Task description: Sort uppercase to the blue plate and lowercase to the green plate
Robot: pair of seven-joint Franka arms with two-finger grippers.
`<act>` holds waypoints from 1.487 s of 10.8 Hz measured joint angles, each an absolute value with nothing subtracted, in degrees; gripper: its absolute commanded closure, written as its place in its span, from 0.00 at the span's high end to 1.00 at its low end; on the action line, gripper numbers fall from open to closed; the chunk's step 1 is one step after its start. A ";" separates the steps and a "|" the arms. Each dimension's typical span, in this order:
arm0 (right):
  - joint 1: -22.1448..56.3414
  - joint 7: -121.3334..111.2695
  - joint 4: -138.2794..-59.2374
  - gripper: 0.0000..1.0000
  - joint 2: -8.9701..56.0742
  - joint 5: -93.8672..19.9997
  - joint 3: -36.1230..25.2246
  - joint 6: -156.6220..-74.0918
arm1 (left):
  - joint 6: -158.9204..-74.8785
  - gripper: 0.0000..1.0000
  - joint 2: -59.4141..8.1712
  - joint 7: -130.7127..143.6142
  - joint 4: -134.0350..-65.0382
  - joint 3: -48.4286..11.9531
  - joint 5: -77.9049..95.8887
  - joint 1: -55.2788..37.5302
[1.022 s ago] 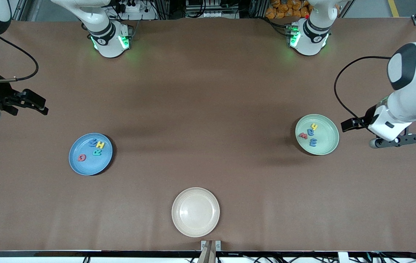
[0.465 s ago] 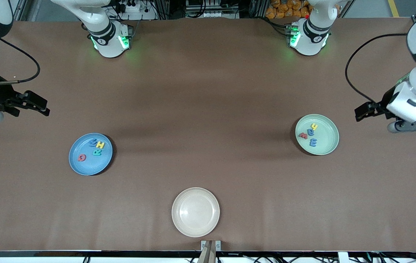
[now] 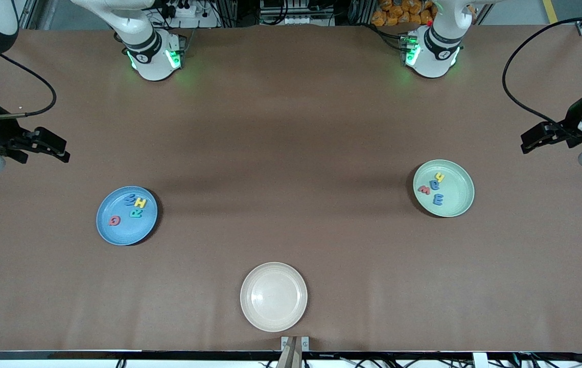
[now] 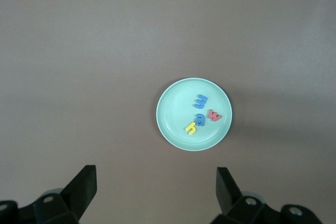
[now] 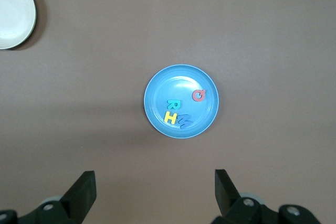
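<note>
Fingers on the left gripper stand wide apart with nothing between them, up over bare brown surface at the left arm's end of the table, and the right gripper shows the same picture, fingers spread and empty, over the surface at the right arm's end. Down on the surface, the blue plate sits toward the right arm's end, and there they are, all four capitals lying flat in it: the red Q, the teal-green R, the yellow H and the blue W, with R, H and W bunched close together and Q a little apart from them. Over toward the left arm's end, the green plate carries the small letters: yellow h, the blue rounded letter, red w and blue e, clustered tight on the part of the plate nearest the middle of the table. Nearer the front camera than both, between them, lies a beige plate. In the front view both grippers sit well apart from either plate.
</note>
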State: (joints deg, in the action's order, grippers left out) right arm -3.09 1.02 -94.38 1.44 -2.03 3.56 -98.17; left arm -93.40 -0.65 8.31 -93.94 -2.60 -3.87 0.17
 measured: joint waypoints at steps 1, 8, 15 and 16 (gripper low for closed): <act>-3.09 1.01 -94.38 1.00 1.46 -2.03 3.56 -98.17 | -92.27 1.00 -0.35 8.31 -93.21 -2.47 -3.87 -0.05; -2.94 0.90 -94.38 1.00 1.60 -2.03 3.57 -98.17 | -87.73 1.00 1.14 13.72 -93.31 -1.44 1.44 -0.08; -2.89 0.89 -94.35 1.00 1.65 -2.01 3.41 -98.09 | -87.56 1.00 4.80 9.20 -96.98 -0.81 1.44 0.62; -2.89 0.88 -94.30 1.00 1.65 -2.01 3.39 -98.09 | -87.56 1.00 4.80 9.14 -97.14 -0.78 1.44 0.66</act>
State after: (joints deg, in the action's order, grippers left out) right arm -2.89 0.88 -94.30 1.65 -2.01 3.39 -98.09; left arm -87.56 4.80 9.14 -97.14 -0.78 1.44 0.66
